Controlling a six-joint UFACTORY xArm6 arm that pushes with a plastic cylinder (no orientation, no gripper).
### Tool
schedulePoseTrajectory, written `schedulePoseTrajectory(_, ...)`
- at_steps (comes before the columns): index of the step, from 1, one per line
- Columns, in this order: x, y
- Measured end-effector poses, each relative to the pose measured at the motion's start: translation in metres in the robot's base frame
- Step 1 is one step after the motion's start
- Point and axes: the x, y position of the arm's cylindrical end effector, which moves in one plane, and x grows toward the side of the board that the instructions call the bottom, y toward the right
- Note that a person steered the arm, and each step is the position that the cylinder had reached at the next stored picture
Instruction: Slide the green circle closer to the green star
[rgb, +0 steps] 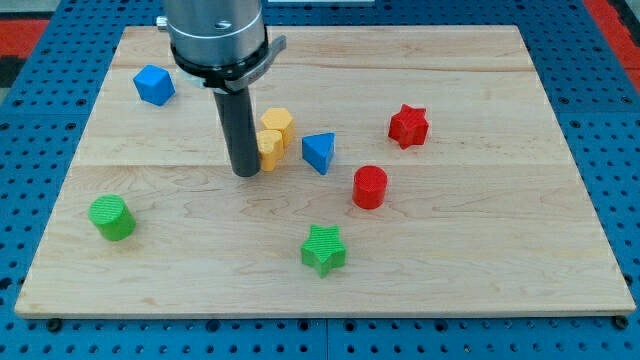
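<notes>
The green circle (111, 217) sits near the board's left edge, low in the view. The green star (324, 249) sits at the bottom centre, well to the circle's right. My tip (245, 172) rests on the board at the middle, above and between the two green blocks, far from both. It touches or nearly touches a yellow block (269, 150) on its right.
A second yellow block (277, 124) sits just above the first. A blue triangle (319, 152), a red circle (369, 187) and a red star (408, 126) lie to the right. A blue cube (154, 85) is at the upper left. The wooden board (480, 260) lies on a blue pegboard.
</notes>
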Motion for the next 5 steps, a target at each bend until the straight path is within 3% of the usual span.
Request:
schedulePoseTrajectory(2,0.000,-0.123)
schedulePoseTrajectory(3,0.027,-0.163)
schedulePoseTrajectory(4,0.064,-0.172)
schedulePoseTrajectory(5,0.071,-0.148)
